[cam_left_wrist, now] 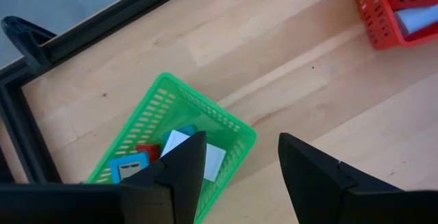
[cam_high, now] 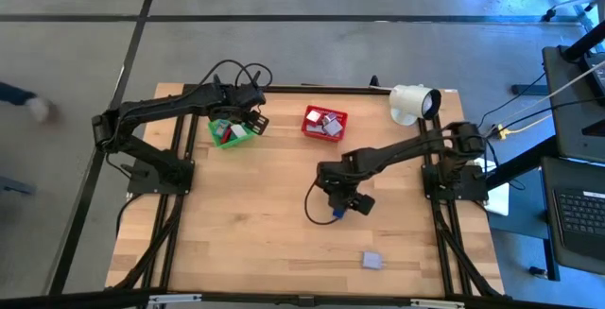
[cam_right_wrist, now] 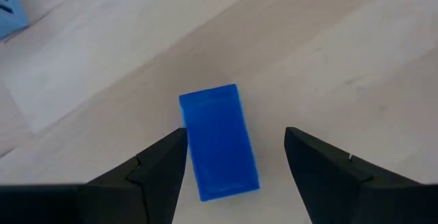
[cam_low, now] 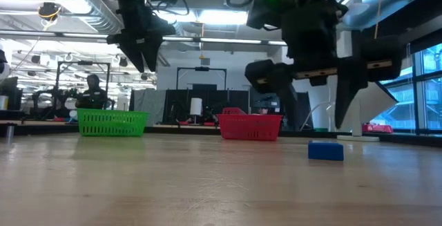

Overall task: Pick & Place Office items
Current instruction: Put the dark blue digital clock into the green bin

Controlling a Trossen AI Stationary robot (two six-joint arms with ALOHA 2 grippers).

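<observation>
Mostly bare wooden table (cam_high: 265, 224), blue block (cam_right_wrist: 219, 142) lying flat, office room behind.

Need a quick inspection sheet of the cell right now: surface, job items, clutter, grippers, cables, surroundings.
Surface: wooden table, black frame round its edge.
Job's things: blue block lying on the table; lavender block near the front edge; several pieces in the green basket and the red basket.
Clutter: white lamp-like object at the back right corner.
Grippers: left gripper open, empty, above the green basket; right gripper open, above the blue block, fingers either side, not touching.
Cables: black loops on the left arm; black cable looping in the air by the right gripper.
Surroundings: person seated far behind; laptop at right.
</observation>
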